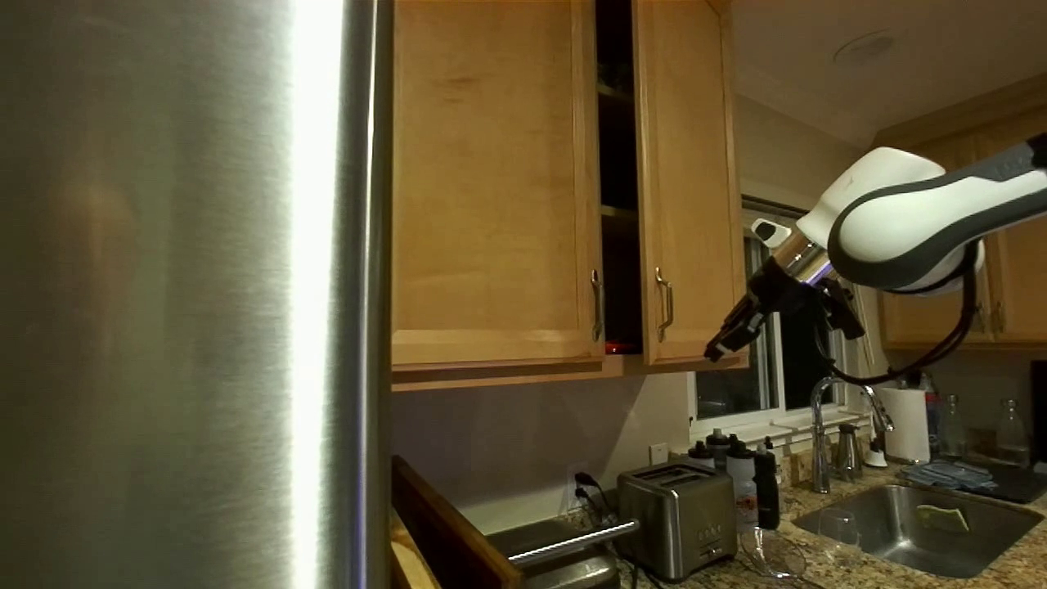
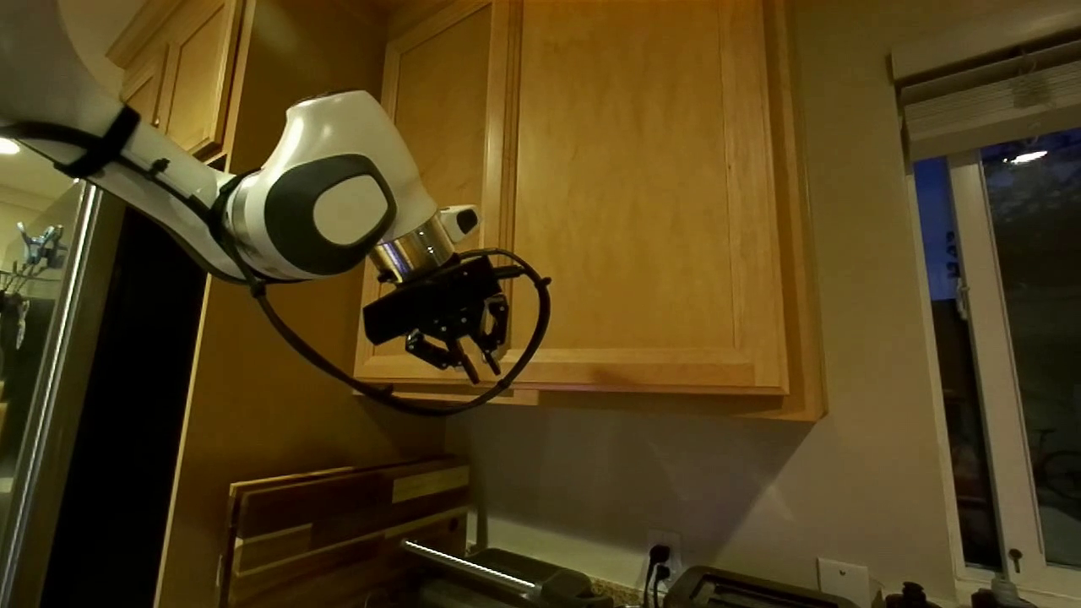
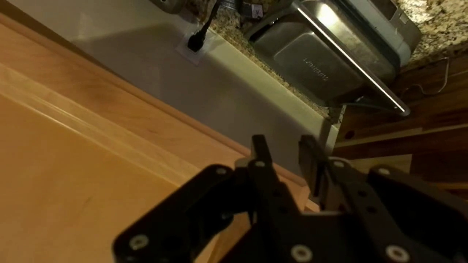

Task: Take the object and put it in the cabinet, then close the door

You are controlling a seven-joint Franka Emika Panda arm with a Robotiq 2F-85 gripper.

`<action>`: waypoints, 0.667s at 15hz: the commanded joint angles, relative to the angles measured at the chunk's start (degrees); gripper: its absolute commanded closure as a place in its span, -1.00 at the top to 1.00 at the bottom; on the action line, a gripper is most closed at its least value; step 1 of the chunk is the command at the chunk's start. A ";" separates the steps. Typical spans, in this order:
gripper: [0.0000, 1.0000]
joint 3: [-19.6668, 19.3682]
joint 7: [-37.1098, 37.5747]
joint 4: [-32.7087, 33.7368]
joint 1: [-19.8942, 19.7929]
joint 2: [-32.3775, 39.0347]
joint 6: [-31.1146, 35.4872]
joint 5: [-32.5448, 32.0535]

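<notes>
The honey-coloured wooden cabinet (image 1: 507, 377) hangs on the wall. Its door (image 1: 687, 164) with the slim metal handle (image 1: 664, 304) stands slightly ajar, leaving a dark gap beside the matching door (image 1: 491, 180). The door also shows in an exterior view (image 2: 625, 186) and in the wrist view (image 3: 73, 164). A small red thing (image 1: 622, 348) shows inside at the bottom of the gap; I cannot tell what it is. My gripper (image 2: 483, 371) is in front of the door's lower part, pointing down. In the wrist view my gripper (image 3: 283, 146) is partly open, nothing between its fingers.
A steel appliance (image 1: 164, 286) stands close beside the cabinet. Below are a toaster (image 1: 679, 515), a Cuisinart appliance with a bar handle (image 3: 314, 62), and wooden cutting boards (image 2: 346, 532). Bottles (image 1: 740, 474), a faucet (image 1: 818, 433) and a sink (image 1: 900, 548) are further along the counter.
</notes>
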 commanded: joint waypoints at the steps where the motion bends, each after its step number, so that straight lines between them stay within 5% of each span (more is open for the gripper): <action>1: -0.32 -0.12 0.30 0.10 0.17 -0.02 -0.15 -0.32; 3: -0.06 -0.13 0.30 0.10 0.16 -0.02 -0.15 -0.32; 4: 0.55 -0.13 0.30 0.10 0.16 -0.02 -0.15 -0.32; 5: 0.31 -0.14 1.67 0.98 0.80 0.98 0.08 0.95; 6: -0.36 0.70 5.44 2.59 0.55 2.43 -0.43 2.98; 8: -0.29 1.68 11.32 5.74 0.78 4.78 -2.20 5.57; 10: -0.55 2.55 17.07 9.12 1.00 8.09 -2.28 7.55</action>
